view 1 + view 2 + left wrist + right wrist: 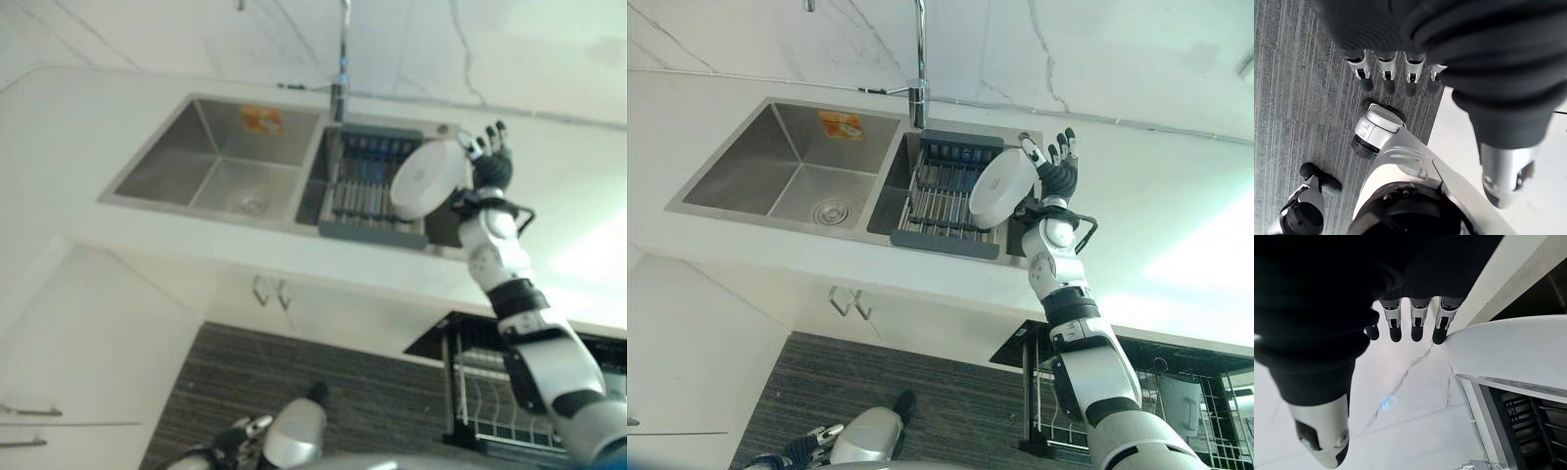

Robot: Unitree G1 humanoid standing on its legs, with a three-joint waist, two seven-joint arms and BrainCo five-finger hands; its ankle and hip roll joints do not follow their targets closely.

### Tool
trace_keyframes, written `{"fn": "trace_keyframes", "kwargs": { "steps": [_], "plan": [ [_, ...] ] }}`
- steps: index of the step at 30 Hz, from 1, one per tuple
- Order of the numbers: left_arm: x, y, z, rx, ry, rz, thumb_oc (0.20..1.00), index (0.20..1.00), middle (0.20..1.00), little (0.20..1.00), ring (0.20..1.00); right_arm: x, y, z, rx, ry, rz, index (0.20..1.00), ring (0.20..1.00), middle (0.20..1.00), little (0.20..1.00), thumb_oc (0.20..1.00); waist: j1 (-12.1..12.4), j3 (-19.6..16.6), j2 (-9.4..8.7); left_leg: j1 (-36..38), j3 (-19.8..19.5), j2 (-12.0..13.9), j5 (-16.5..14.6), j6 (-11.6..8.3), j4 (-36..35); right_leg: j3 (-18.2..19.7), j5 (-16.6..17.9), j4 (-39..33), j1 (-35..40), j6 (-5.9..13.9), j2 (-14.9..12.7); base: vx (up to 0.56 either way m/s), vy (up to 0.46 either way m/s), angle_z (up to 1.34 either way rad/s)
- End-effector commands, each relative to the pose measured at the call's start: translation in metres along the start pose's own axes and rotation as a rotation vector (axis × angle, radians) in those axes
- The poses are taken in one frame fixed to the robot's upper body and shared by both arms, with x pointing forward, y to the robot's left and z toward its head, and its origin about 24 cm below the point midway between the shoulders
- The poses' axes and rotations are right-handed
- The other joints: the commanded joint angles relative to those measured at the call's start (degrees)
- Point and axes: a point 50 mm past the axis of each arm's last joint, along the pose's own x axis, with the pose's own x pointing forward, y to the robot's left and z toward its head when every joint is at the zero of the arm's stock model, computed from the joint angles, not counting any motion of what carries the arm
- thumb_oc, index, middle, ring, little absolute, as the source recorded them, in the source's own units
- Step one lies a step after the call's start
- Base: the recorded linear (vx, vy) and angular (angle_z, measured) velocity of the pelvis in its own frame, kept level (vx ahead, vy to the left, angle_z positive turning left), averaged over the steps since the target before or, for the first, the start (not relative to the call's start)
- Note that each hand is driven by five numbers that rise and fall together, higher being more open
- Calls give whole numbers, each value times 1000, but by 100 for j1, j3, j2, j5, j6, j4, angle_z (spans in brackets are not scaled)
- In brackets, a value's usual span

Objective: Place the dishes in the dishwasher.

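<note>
Now right hand (1056, 176) open against plate (1002, 189).

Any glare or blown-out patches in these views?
Eye views: glare washes out the counter right of the right hand; the white plate reads fine. Right wrist view: small bluish reflection on the marble wall. Left wrist view: left hand evenly lit, no glare.

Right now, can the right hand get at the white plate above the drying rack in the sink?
Probably yes. The right hand is already raised beside the white plate over the drying rack, its straight fingers at the rim. Nothing stands between them, though a firm hold is not visible.
</note>
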Motion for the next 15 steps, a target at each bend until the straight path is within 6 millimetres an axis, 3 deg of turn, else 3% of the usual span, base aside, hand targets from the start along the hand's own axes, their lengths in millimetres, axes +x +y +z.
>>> {"fn": "trace_keyframes", "kwargs": {
  "steps": [1, 15],
  "plan": [
    [0, -3, -6, 45, 38, -16, 1000, 1000, 1000, 1000, 1000, 2, -2, 5, -4, -44, -1, 1000, 1000, 1000, 1000, 1000, 125, -333, 292, 367, 165, 523, 76, -195, -614, 241, 154, 281, -227, 250, -70, 0, 0, 0],
    [0, -3, -1, 47, 23, -18, 1000, 1000, 1000, 1000, 1000, 0, 2, -5, 40, -8, -33, 1000, 1000, 1000, 1000, 1000, 160, -263, 276, 230, 140, 511, 72, -205, -491, 356, 156, 317, -292, 240, -85, 4, -5, -1]
  ]
}}
